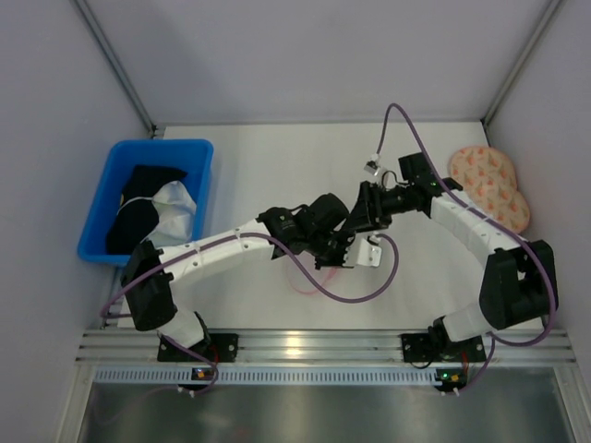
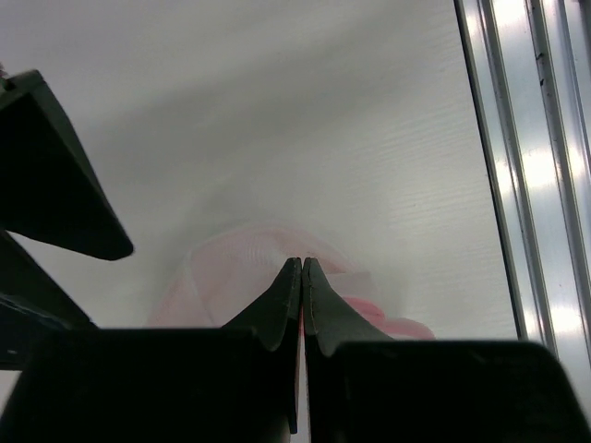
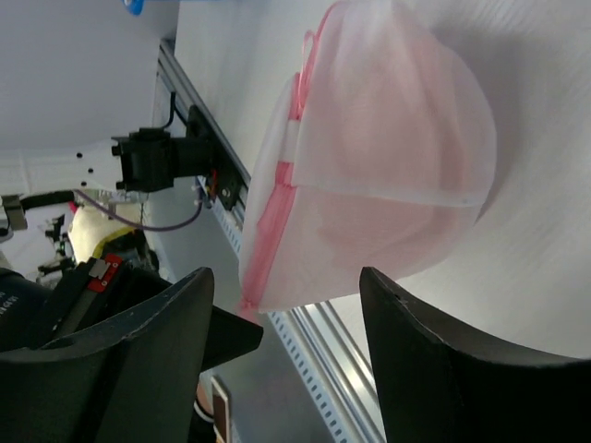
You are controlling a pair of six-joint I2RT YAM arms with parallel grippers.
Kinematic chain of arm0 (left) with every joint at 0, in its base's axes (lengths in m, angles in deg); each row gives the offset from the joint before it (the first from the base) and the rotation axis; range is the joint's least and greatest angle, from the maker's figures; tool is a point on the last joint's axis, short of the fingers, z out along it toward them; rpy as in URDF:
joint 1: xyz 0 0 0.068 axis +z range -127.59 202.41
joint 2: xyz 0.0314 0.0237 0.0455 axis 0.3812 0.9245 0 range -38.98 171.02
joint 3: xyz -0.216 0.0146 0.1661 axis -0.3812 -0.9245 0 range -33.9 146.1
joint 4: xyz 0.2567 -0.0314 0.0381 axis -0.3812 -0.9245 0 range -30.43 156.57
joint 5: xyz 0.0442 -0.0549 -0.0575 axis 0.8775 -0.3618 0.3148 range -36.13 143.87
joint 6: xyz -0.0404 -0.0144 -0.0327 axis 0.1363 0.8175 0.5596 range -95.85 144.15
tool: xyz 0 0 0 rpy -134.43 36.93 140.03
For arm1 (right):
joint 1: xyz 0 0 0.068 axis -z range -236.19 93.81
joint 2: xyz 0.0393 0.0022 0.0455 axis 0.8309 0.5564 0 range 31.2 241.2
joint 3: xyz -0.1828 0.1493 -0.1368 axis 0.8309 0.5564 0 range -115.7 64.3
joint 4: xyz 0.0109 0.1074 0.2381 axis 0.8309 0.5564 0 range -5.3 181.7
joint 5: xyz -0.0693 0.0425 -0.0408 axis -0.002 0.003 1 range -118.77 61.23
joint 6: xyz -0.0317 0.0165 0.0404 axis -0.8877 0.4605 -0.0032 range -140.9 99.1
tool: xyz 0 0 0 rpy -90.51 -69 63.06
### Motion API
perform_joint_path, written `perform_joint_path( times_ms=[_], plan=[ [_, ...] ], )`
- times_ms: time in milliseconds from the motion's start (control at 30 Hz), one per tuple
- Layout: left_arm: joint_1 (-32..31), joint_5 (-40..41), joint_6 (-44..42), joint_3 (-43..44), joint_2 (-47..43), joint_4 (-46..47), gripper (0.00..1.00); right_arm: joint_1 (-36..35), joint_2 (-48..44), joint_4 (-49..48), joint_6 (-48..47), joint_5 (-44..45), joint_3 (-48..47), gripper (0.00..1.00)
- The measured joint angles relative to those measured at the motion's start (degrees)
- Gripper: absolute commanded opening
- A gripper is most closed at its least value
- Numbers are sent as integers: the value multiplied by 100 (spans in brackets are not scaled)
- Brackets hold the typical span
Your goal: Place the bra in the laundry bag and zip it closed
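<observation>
Left gripper (image 2: 302, 269) is seen pressed together over the bag (image 3: 388, 157) mid-table, the bag's trim is glimpsed pink, right gripper (image 3: 286, 277) is held spread beside it: the bra is judged not yet inside, so it must be put in before zipping.

Free across the upper middle of the table (image 1: 277, 157). Blocked mid-frame by the left gripper (image 1: 340, 260) and right gripper (image 1: 367, 221), close together above the bag (image 3: 388, 175), with a purple cable (image 1: 369, 291) looping just below. Hemmed at upper left by the bin (image 1: 157, 198), at right by a peach item (image 1: 489, 189), and on three sides by walls (image 1: 305, 65).
</observation>
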Motion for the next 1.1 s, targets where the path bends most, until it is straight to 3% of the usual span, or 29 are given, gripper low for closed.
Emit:
perform_joint_path(
  times_ms=[67, 367, 500, 533, 1100],
  plan=[
    [2, 4, -31, 42, 39, 24, 0, -205, 7, 46, -9, -59, 76, 63],
    [26, -13, -170, 149, 85, 46, 0, -962, 380, 72, -160, -330, 72, 44],
    [26, -55, -199, 149, 85, 44, 0, -1040, 455, 138, -280, -337, 66, 4],
    [26, -57, -214, 149, 85, 44, 0, -1040, 457, 149, -297, -334, 61, 0],
    [44, -560, -411, -907, -673, -35, 0, -713, 1198, 649, -675, -310, -1040, 0]
  ],
)
